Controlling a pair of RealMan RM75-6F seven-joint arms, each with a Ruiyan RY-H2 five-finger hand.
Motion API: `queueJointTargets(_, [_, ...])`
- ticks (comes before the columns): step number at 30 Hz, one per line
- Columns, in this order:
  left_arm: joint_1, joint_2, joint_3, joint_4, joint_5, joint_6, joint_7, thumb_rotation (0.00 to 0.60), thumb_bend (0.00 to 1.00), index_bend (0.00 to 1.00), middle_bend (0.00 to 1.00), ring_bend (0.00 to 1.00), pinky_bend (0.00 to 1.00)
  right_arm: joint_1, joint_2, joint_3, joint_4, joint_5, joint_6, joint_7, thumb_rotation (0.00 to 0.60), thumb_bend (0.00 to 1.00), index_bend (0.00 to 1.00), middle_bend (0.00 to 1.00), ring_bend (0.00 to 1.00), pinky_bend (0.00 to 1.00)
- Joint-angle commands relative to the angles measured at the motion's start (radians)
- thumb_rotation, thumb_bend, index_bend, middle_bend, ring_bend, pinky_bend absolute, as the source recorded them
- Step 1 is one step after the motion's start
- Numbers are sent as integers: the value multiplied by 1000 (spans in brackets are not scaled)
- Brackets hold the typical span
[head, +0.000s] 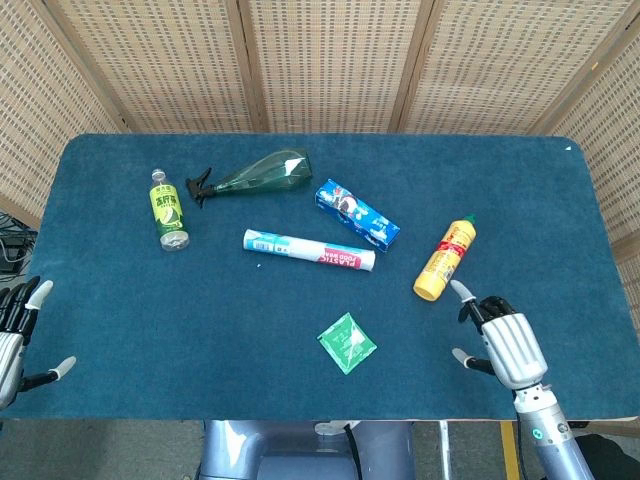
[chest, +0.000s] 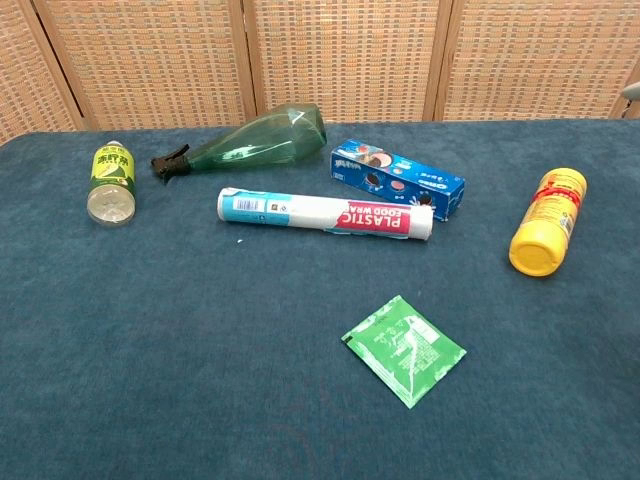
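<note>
My right hand (head: 500, 342) hovers open over the table's front right, just below the base of the lying yellow bottle (head: 444, 259) (chest: 547, 221). Off the front left corner, my left hand (head: 15, 334) is open and holds nothing. Only a fingertip of my right hand appears in the chest view, at the right edge. A green sachet (head: 346, 342) (chest: 403, 349) lies at the front centre. Farther back lie a plastic wrap roll (head: 308, 250) (chest: 325, 213) and a blue cookie box (head: 356, 214) (chest: 398, 179).
A green spray bottle (head: 254, 173) (chest: 248, 141) and a small green-labelled drink bottle (head: 167, 209) (chest: 111, 181) lie at the back left. The blue cloth table (head: 200, 330) is backed by wicker screens (head: 330, 60).
</note>
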Motion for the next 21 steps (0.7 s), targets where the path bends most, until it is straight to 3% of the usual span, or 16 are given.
queueJointTargets(1, [2, -4, -3, 2, 4, 10, 1, 586, 41, 0, 0, 0, 13, 63, 0, 26, -32, 14, -90, -71, 600, 210, 0, 873, 819, 590])
queueJointTargets(7, [2, -7, -5, 10, -5, 6, -4, 587, 41, 0, 0, 0, 13, 174, -45, 16, -121, 132, -351, -246, 600, 332, 0, 907, 895, 665])
queueJointTargets(15, [-2, -6, -8, 21, -17, -5, -23, 587, 41, 0, 0, 0, 14, 260, -95, 6, -191, 278, -520, -441, 600, 597, 7, 938, 947, 727])
queueJointTargets(21, [-3, -8, -8, 20, -11, -3, -23, 585, 41, 0, 0, 0, 14, 309, -149, -12, -223, 422, -566, -607, 600, 685, 60, 951, 964, 755])
